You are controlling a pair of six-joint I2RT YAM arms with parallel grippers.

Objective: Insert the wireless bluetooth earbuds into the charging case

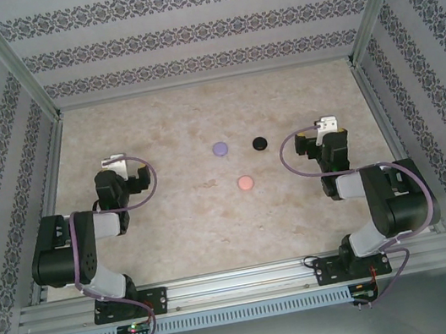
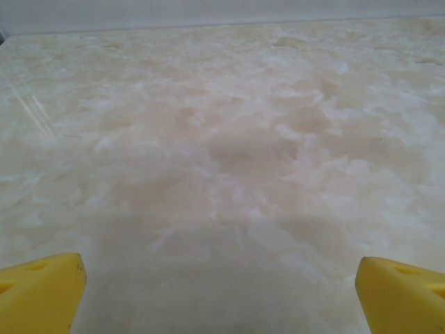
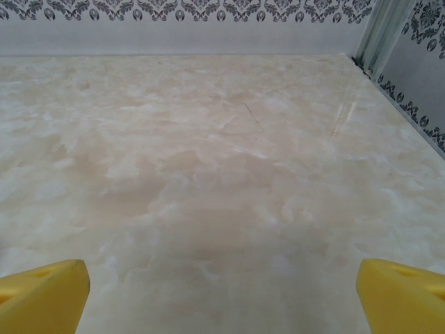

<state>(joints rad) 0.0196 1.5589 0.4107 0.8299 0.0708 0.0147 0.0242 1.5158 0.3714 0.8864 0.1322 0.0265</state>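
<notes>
Three small round charging cases lie shut on the marble table: a purple case (image 1: 220, 148), a black case (image 1: 259, 141) and a pink case (image 1: 245, 183) nearer the arms. The earbuds themselves are hidden. My left gripper (image 1: 113, 162) rests at the left of the table, well apart from the cases. Its yellow fingertips (image 2: 42, 289) stand wide apart over bare marble, so it is open. My right gripper (image 1: 327, 125) sits to the right of the black case, also open, with yellow fingertips (image 3: 400, 292) spread and nothing between them.
Patterned walls and aluminium posts (image 1: 12, 56) enclose the marble table (image 1: 191, 232) on three sides. The right wrist view takes in the back right corner post (image 3: 379, 31). Bare marble lies between the two arms in front of the pink case.
</notes>
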